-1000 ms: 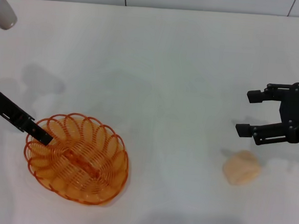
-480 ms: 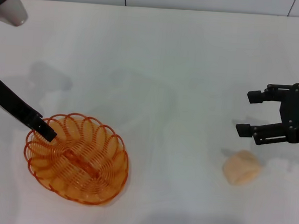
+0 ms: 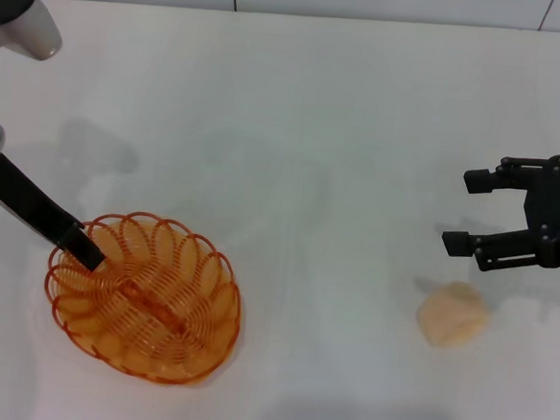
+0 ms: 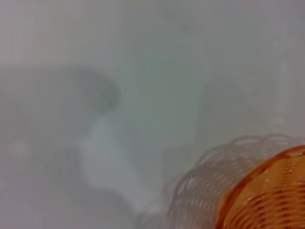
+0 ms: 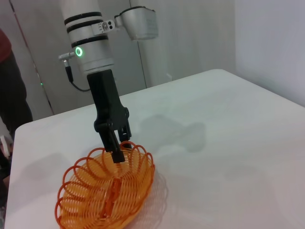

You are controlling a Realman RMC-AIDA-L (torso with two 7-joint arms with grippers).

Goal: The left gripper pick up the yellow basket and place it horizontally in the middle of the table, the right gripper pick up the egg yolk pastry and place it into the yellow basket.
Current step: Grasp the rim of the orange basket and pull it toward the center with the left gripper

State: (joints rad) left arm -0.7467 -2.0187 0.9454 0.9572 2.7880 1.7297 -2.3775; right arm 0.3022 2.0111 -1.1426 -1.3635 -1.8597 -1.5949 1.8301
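The yellow basket (image 3: 144, 297) lies flat on the table (image 3: 324, 127) at the front left, its long axis running diagonally. My left gripper (image 3: 87, 252) reaches down from the left edge and is closing on the basket's back-left rim; the right wrist view shows the left gripper (image 5: 117, 151) closing on a rim loop of the yellow basket (image 5: 107, 191). Part of the yellow basket (image 4: 267, 191) shows in the bottom right corner of the left wrist view. The egg yolk pastry (image 3: 453, 315) sits on the table at the front right. My right gripper (image 3: 463, 211) hangs open just behind it, holding nothing.
A tiled wall runs behind the table's far edge (image 3: 294, 16). The left arm's grey elbow housing (image 3: 24, 21) juts in at the top left corner.
The left arm's upper part has swung rightward and more upright while its fingertips stay at the basket's rim. The basket, the pastry and the right gripper have not moved.
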